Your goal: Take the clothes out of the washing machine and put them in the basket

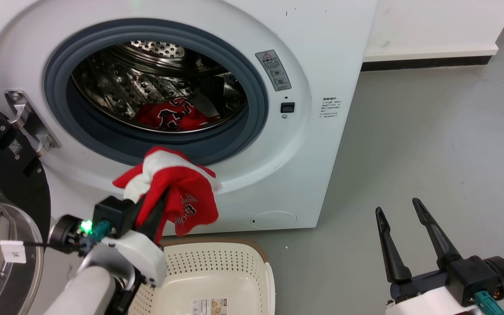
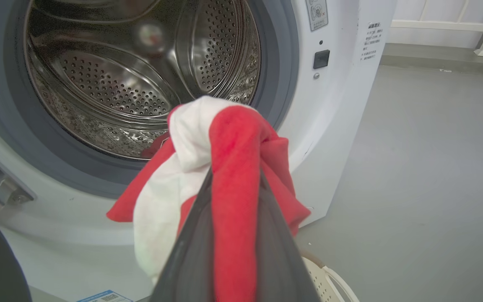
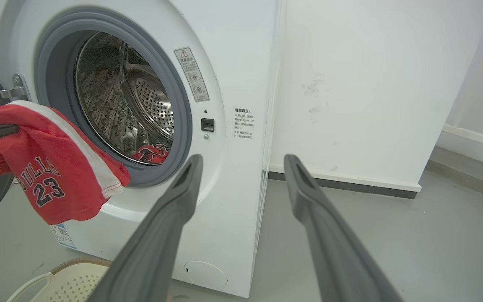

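**Lower the red shirt into the basket**

Clamped tight in the left gripper: one red garment, low and left of middle in the head view. Just in front of the washing machine, above the back rim of the basket.

Hanging loose from the fingers, long way running up and down. White part bunched at the top, lettered end pointing down and a little to the right.

Not quite over the middle of the basket yet, by the look of it. Best to bring it toward the bottom edge of the frame, over the open middle. Then go down low and let go slowly, to keep soft cloth off the rim.

Over at the lower right, well apart, spread wide and holding nothing: right gripper.

Left for later, at the bottom of the drum, upper middle of the frame: second red garment.
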{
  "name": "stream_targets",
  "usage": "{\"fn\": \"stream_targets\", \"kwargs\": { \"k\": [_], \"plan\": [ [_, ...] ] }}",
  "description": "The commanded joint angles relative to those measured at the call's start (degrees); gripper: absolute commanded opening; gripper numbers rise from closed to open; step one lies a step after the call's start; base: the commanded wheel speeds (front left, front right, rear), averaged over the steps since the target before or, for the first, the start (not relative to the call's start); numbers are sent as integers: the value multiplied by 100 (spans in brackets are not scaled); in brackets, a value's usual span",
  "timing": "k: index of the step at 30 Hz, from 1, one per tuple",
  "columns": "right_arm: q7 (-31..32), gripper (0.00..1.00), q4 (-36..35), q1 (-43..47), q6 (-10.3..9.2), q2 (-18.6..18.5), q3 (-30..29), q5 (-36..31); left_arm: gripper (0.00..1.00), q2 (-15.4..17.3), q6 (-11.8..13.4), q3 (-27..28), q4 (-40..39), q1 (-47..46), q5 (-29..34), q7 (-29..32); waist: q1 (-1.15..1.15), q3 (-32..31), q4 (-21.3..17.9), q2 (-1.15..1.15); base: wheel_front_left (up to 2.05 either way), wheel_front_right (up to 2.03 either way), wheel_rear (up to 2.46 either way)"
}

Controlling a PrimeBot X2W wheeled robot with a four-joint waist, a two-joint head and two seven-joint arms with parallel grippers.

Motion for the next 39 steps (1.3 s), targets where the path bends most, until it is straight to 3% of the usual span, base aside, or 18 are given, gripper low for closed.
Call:
{"fn": "stream_targets", "kwargs": {
  "k": [1, 7, 13, 39],
  "plan": [
    [-12, 100, -20, 26, -6, 12, -1, 11, 0, 59, 81, -40, -236, 186, -10, 99, 1, 45, 4, 0, 0, 0, 0],
    [-12, 100, -42, -192, -6, 12, 36, 6, 0, 26, 200, -211, -685, 510, 8, 316, 1, 324, -55, 0, 0, 0, 0],
    [-12, 100, -106, -430, -5, 13, 7, -37, 0, -88, 109, -312, -404, 470, -50, 244, 1, 798, -178, 0, 0, 0, 0],
    [-13, 100, -442, -1616, -6, 12, -231, -20, 0, -982, -657, -820, 3192, -1265, -65, -276, 1, 3093, -414, 0, 0, 0, 0]
  ]
}}
